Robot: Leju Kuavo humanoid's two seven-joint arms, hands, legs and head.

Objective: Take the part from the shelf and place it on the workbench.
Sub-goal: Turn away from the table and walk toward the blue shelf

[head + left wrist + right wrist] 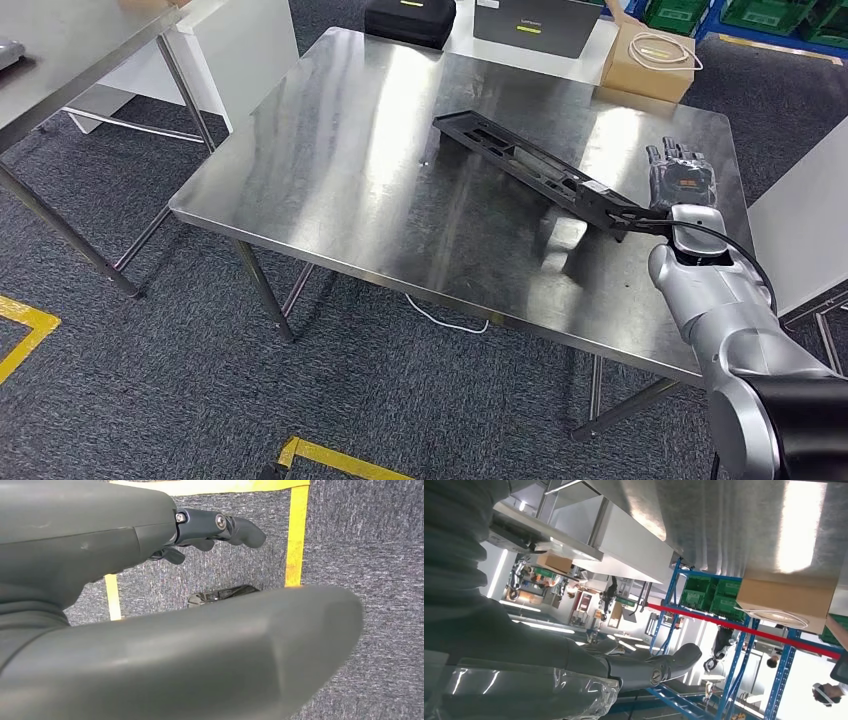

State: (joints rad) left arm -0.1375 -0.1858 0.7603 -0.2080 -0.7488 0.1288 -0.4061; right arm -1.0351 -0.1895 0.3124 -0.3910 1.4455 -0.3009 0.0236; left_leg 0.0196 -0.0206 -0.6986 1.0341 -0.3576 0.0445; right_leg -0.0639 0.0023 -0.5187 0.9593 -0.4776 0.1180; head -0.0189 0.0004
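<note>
Black, the long part lies flat on the shiny table, at nine o'clock from the right hand, whose fingers are spread wide and hold nothing.

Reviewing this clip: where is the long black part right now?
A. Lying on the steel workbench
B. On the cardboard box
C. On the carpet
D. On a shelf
A: the long black part lies flat on the steel workbench, with the right hand at its near end.

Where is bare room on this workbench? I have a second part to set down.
The workbench is bare left of the black part, out to its left edge. The right end is crowded: right hand beside the part's end. The cardboard box borders the far right corner.
</note>
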